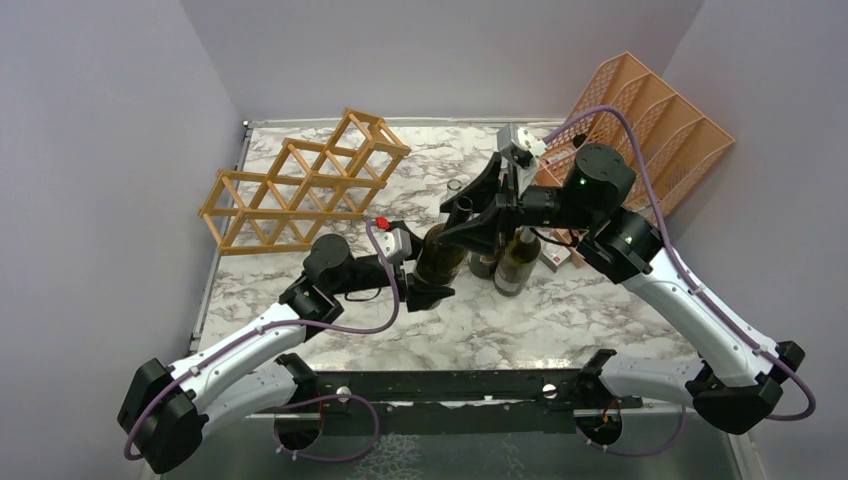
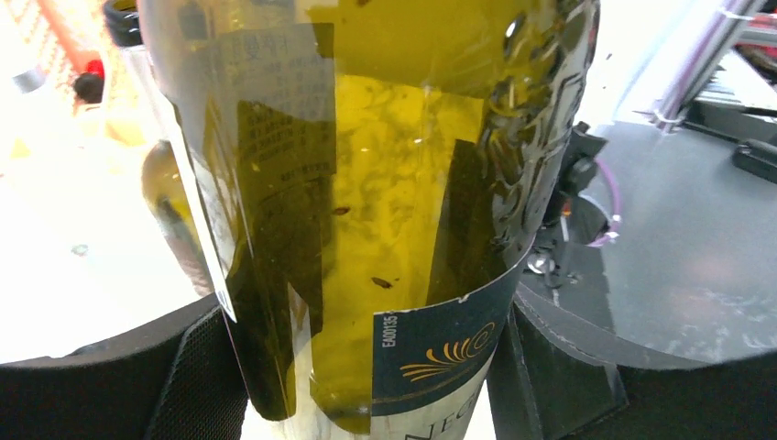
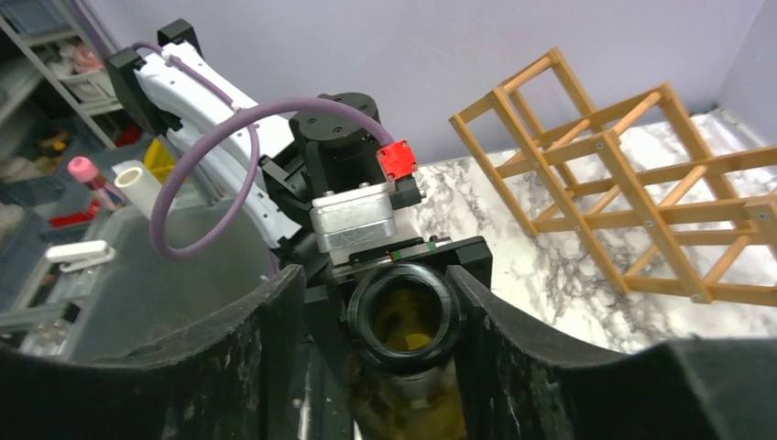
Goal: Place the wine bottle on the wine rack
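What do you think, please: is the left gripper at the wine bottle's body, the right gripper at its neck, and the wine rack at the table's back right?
No: the top external view shows the wine rack at the back left. The rest holds: the left gripper is at the body of the wine bottle, the right gripper at its neck.

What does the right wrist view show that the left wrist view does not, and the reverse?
Only the right wrist view shows the wine rack and the open mouth of the wine bottle, inside the right pincer. Only the left wrist view shows the bottle's dark blue label and a second bottle behind it on the left. Both show the same olive-green wine bottle from close by.
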Robot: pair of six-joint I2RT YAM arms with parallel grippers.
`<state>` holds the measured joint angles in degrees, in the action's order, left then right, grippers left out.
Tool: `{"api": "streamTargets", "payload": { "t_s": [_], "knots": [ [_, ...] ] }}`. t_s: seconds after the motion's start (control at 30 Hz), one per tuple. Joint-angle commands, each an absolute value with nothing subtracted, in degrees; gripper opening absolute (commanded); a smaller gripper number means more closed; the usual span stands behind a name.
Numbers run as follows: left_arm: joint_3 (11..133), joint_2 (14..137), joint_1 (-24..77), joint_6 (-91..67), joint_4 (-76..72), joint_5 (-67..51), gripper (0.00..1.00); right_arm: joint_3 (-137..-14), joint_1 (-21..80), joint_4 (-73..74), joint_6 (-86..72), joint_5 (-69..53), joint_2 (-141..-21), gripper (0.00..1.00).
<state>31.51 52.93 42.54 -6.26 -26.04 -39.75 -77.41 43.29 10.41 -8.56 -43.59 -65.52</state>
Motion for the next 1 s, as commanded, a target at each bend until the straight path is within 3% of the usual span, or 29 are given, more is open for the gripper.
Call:
{"api": "streamTargets", "payload": {
  "t_s": [0.0, 0.13, 0.27, 0.4, 0.5, 0.7, 0.97],
  "knots": [
    [35.5, 50.4, 42.2, 2.1, -28.8, -33.7, 0.00, -78.4, 44.0, 11.7, -11.1, -37.7, -61.2, 0.69],
    [37.6, 48.1, 42.2, 15.9, -26.0, -29.4, 0.00, -79.5, 44.0, 16.6, -10.8, -32.8, -58.8, 0.84],
    [41.0, 48.4, 42.2, 35.2, -20.5, -22.8, 0.00, -84.4, 44.0, 25.8, -10.9, -28.3, -58.7, 0.84],
    [48.9, 52.5, 42.2, 62.4, -3.6, -20.8, 0.00, -86.3, 44.1, 33.7, -9.9, -21.8, -58.2, 0.84],
    [52.2, 55.3, 42.2, 74.3, 2.7, -14.8, 0.00, -85.7, 44.1, 36.3, -9.1, -17.2, -56.9, 0.83],
    [53.9, 57.8, 42.2, 86.7, 0.3, -8.6, 0.00, -84.8, 44.0, 41.4, -6.2, -12.5, -57.9, 0.83],
    [53.5, 58.1, 42.1, 92.1, -0.8, -9.4, 0.00, -80.8, 44.1, 45.3, -2.4, -13.6, -62.5, 0.67]
  ]
}}
